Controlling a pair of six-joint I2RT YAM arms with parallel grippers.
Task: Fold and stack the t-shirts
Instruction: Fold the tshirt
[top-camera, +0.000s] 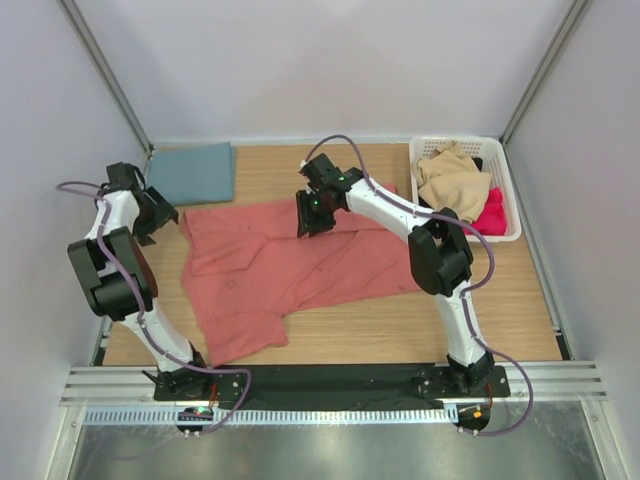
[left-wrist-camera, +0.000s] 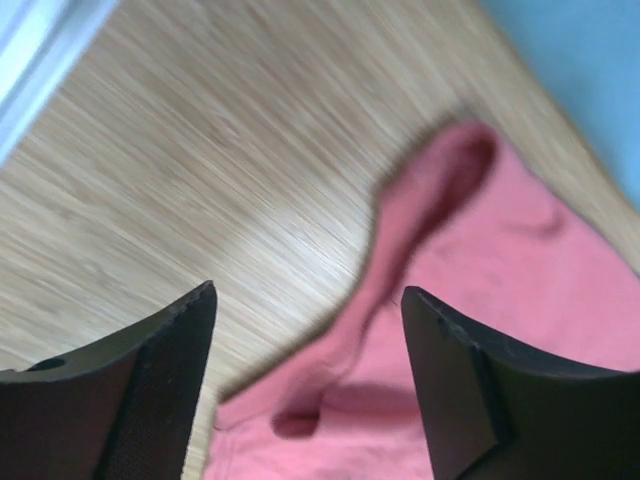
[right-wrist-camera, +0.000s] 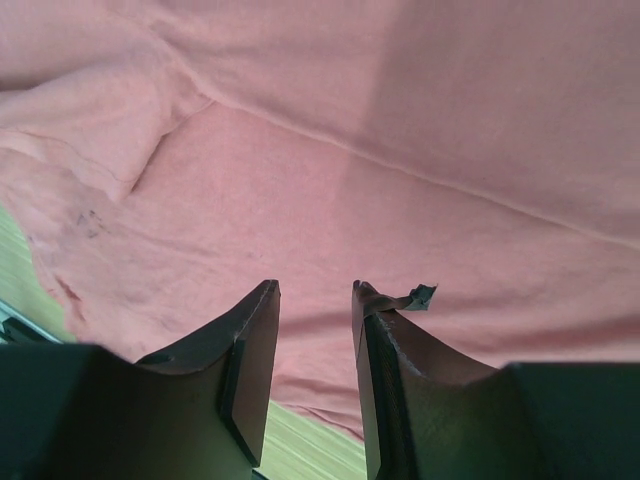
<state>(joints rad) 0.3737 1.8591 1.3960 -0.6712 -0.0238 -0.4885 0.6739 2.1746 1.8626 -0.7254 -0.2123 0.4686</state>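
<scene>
The salmon-red t-shirt (top-camera: 290, 270) lies opened out across the middle of the tabletop (top-camera: 400, 330). Its body runs from the centre down toward 7 o'clock, and one sleeve reaches toward 3 o'clock. It is rumpled, with a loose hem near the front edge. The teal-blue t-shirt (top-camera: 192, 172) sits close by at about 10 o'clock, a flat folded rectangle against the back wall.

The left claw (top-camera: 153, 225) hangs at 9 o'clock, just beside the salmon shirt's left shoulder. In the left wrist view it (left-wrist-camera: 308, 295) is spread wide with nothing between its fingers (left-wrist-camera: 150, 390). Below the gap is bare wood, a curled edge of the salmon shirt (left-wrist-camera: 500, 330) and a corner of the teal one (left-wrist-camera: 590, 70).

The right claw (top-camera: 310, 222) hovers over the salmon shirt's upper edge, around 12 o'clock from the shirt's middle. From its own camera the claw (right-wrist-camera: 315, 287) is partly spread — a narrow gap shows between the fingers (right-wrist-camera: 250, 350), and the pink cloth (right-wrist-camera: 400, 150) beyond the tips lies flat, crossed by a seam. A small scrap clings to one fingertip.

At 2 o'clock stands a white basket (top-camera: 455, 140) holding a beige cloth (top-camera: 450, 180) and a bright pink one (top-camera: 490, 212).
</scene>
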